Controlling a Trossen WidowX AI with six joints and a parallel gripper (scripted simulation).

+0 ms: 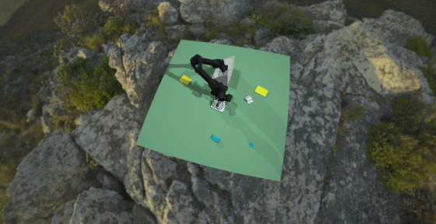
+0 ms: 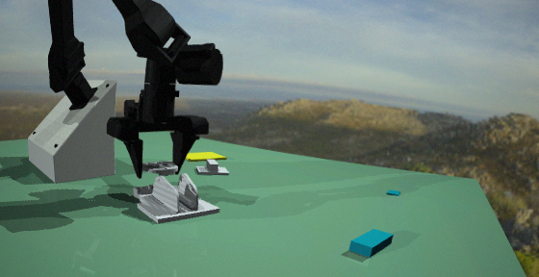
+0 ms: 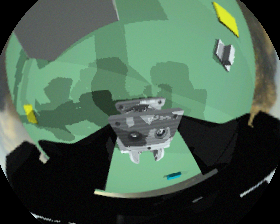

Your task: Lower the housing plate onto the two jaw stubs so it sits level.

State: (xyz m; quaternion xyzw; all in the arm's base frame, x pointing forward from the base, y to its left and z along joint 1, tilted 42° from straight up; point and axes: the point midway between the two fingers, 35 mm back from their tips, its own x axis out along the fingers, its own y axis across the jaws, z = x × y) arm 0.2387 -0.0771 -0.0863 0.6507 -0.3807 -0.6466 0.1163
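My gripper (image 2: 159,173) (image 3: 145,120) is shut on the housing plate (image 2: 160,167) (image 3: 150,120), a thin grey plate with two round holes. The plate lies across between the fingertips, roughly level, a little above the two jaws and apart from them. The jaws stand upright side by side: one jaw (image 2: 166,195) (image 3: 135,156) and the other jaw (image 2: 189,193) (image 3: 158,154). They are on the pale base (image 1: 220,109) (image 2: 208,210) (image 3: 120,105) on the green mat. The pins and the jaw stubs are not clear in any view.
A grey wedge block (image 2: 84,138) (image 3: 66,25) stands behind the arm. A small grey stepped part (image 1: 248,99) (image 2: 212,166) (image 3: 224,55) and a yellow block (image 1: 261,91) (image 2: 206,156) (image 3: 226,20) lie to one side. Another yellow block (image 1: 185,79) and two blue blocks (image 1: 216,138) (image 1: 251,145) lie farther out.
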